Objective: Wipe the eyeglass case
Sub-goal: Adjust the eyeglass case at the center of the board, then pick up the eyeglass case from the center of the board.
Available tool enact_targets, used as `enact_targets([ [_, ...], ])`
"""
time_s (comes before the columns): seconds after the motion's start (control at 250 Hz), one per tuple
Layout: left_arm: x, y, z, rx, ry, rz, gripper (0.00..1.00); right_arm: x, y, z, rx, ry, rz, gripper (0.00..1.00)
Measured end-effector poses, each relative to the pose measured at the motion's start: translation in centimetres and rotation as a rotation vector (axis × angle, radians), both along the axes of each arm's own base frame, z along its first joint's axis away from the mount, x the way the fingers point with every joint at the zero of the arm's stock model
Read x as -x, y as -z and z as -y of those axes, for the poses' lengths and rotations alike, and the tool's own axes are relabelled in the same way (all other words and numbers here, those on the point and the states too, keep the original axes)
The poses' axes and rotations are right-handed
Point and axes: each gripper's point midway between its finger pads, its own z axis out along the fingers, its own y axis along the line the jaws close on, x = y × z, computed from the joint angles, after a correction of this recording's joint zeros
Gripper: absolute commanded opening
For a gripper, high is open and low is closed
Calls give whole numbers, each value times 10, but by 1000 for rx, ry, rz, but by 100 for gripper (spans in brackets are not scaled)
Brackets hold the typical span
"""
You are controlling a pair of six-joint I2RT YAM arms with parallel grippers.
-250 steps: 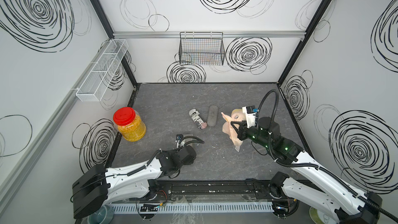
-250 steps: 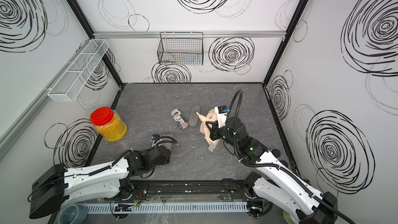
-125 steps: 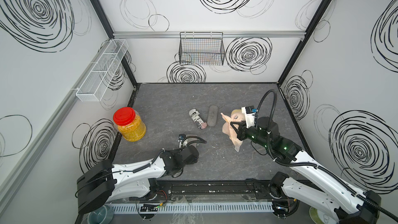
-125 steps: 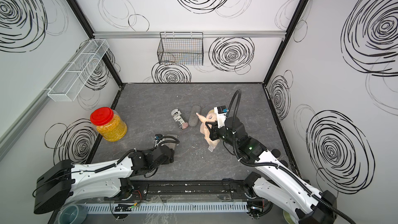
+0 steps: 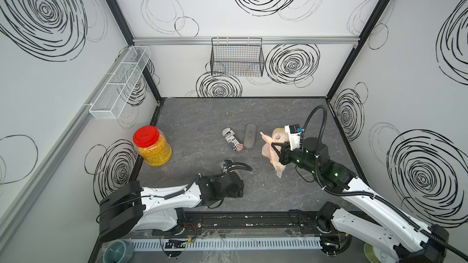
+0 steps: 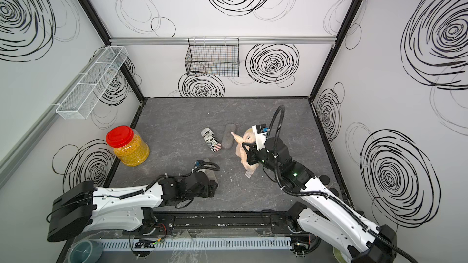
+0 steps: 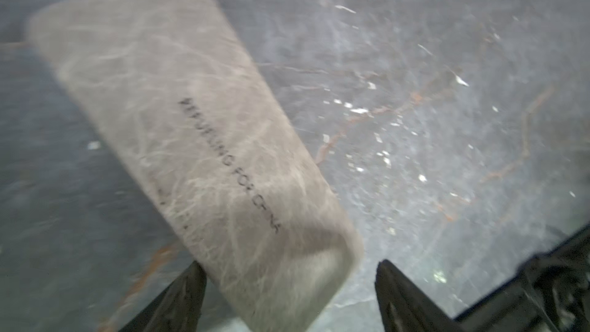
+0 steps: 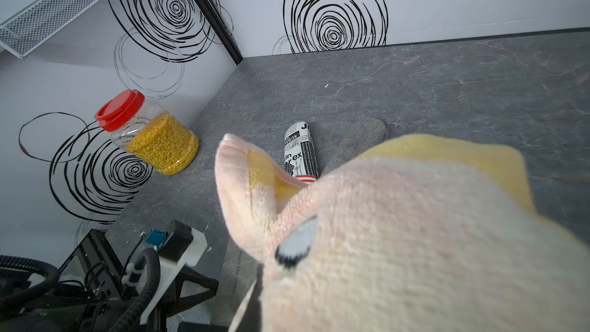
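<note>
The eyeglass case (image 7: 204,142) is a pale grey marbled box with dark lettering, lying flat on the dark tabletop. My left gripper (image 7: 289,265) is open and straddles its near end. One fingertip (image 7: 194,277) is at the case's side, and the other fingertip (image 7: 388,277) stands clear of it. In both top views the left wrist (image 5: 228,185) covers most of the case. My right gripper (image 5: 274,148) is shut on a pink and yellow cloth (image 5: 266,150), held above the table right of centre. The cloth (image 8: 399,234) fills much of the right wrist view, with the case (image 8: 239,269) below it.
A newspaper-print case (image 5: 232,139) and a grey felt case (image 5: 250,136) lie side by side mid-table. A red-lidded jar (image 5: 152,145) of yellow grains stands by the left wall. A black wire basket (image 5: 236,56) hangs on the back wall and a white mesh shelf (image 5: 119,82) on the left wall.
My left wrist has slid a little to the right along the front of the table. The right arm with the cloth has stayed put.
</note>
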Motion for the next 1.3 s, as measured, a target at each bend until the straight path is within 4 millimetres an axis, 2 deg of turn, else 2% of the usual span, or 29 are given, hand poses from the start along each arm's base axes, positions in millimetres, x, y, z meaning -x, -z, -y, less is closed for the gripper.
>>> enact_targets([
  [0.14,1,-10,54,42,135,2,87,0,-1,10,26,34,15,4],
  [0.368,-21,-15,129,58,285,51,86,6,-9,40,74,124,60,4],
  [0.448,-29,-24,147,73,327,82,86,7,-15,54,92,167,81,4],
  [0.511,-34,-32,152,80,352,110,86,7,-21,65,103,204,98,4],
  [0.583,-41,-40,150,84,371,135,86,7,-28,76,116,240,114,4],
  [0.683,-53,-49,136,77,382,164,89,7,-31,87,136,282,125,4],
  [0.843,-77,-67,94,14,403,240,99,9,-28,96,155,307,116,4],
  [0.943,-89,-73,71,-40,428,273,99,9,-27,95,153,306,108,4],
  [1.115,-100,-53,41,-171,479,233,99,8,-22,90,153,288,87,4],
  [1.299,-103,-29,37,-258,537,175,99,8,-20,88,150,283,78,4],
])
